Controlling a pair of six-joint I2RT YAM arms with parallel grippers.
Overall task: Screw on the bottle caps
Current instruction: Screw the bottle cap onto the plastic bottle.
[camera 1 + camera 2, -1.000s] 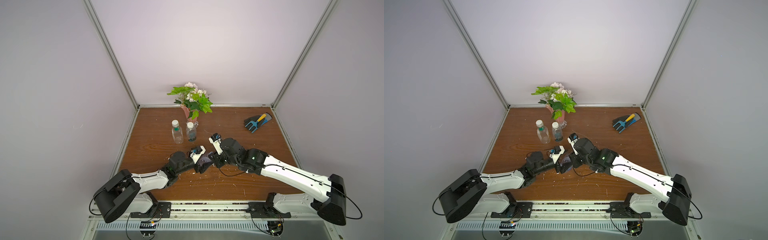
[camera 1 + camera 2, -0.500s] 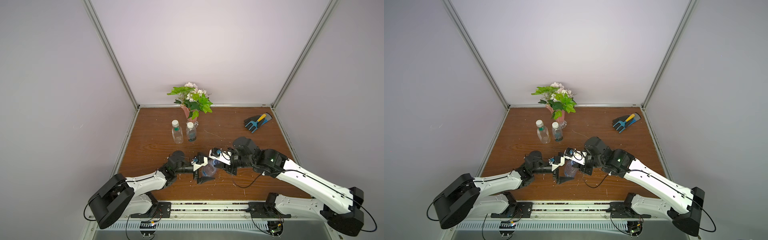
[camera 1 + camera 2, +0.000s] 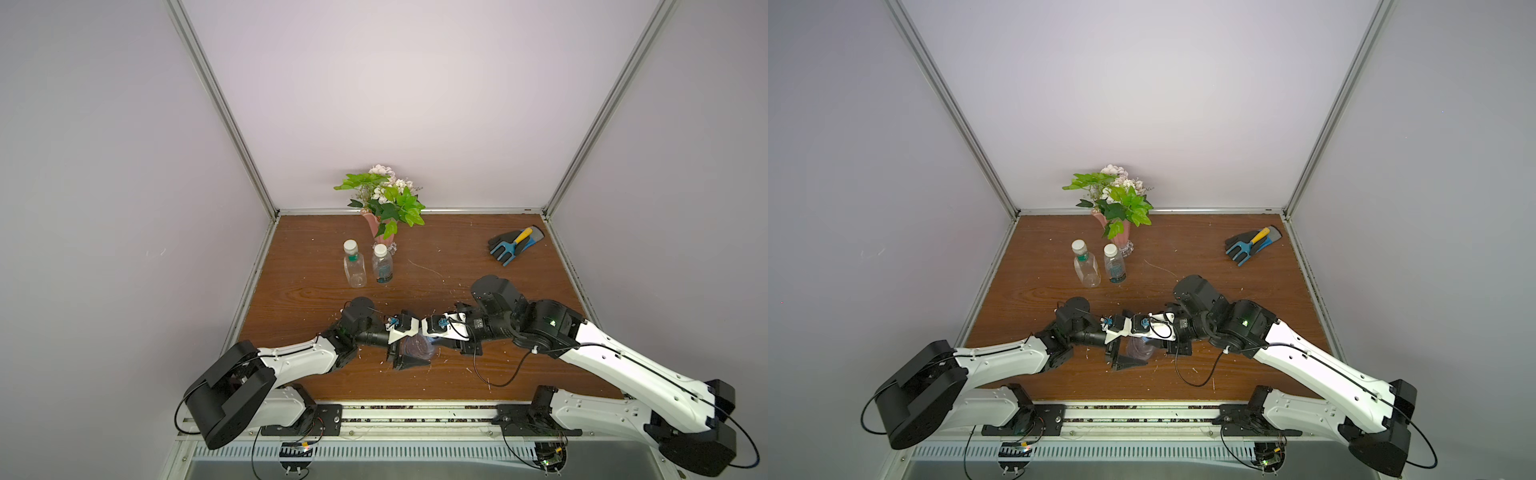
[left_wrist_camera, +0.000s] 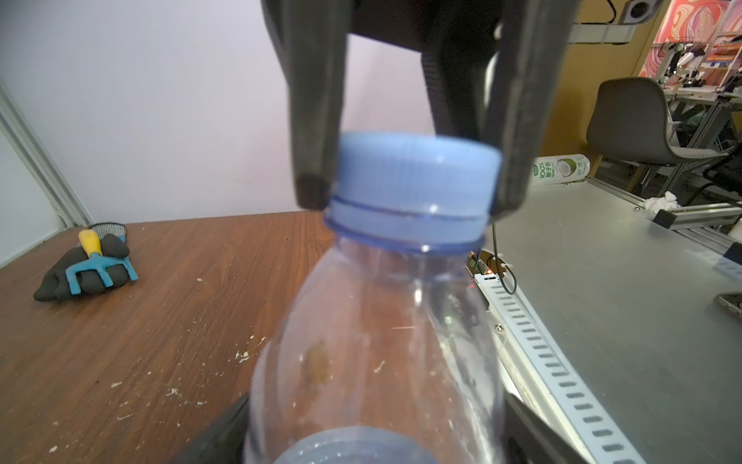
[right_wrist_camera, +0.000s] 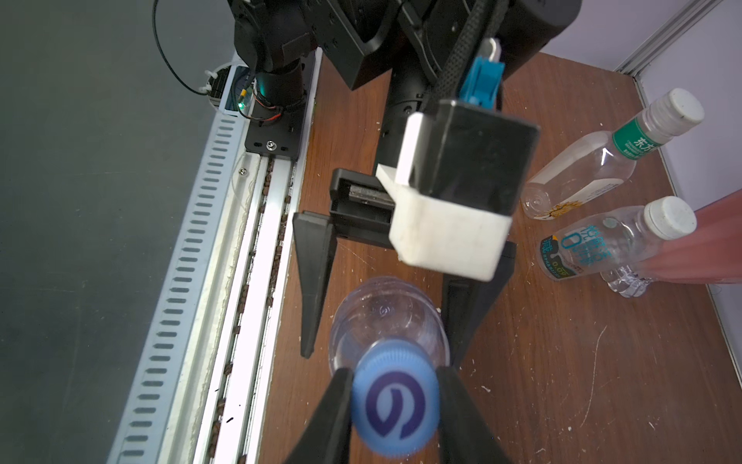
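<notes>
A: Quick, go L to R. What's there?
B: Far L at the back: square bottle (image 3: 354, 272) and round bottle (image 3: 382, 270), both standing, white caps (image 3: 350, 246) on. Pink vase (image 3: 372, 220) just behind. Those 2 look done.
A: And the L gripper (image 5: 381, 347)?
B: Jaws wide, one side each of the last bottle (image 5: 387, 321). One finger (image 5: 317, 281) has a gap to the plastic, so not holding it yet, I think.
A: Where's that bottle?
B: Held up over the table (image 3: 316, 291), front middle, betw. the 2 grippers. Blue cap (image 5: 395, 405) sits on its neck.
A: R gripper (image 4: 409, 193)?
B: Pinched tight on the blue cap, both sides.
A: Far R?
B: Glove (image 3: 498, 240) w/ a little rake (image 3: 515, 245), well apart. Not needed.
A: So how to do this bit well?
B: L should close on the bottle first, firm but not squashy, b/c it's thin. Else the bottle just spins w/ the cap. R keeps the cap flat and turns slow. If it tips, threads could jam. Cap looks nearly down on the ring, so prob. not many turns left.
A: What changed vs. 1 sec ago?
B: Both grippers met farther back then, nearer the 2 capped bottles. Now they're closer to the front rail (image 3: 415, 411), side by side. The capped bottles, vase, glove didn't move.
</notes>
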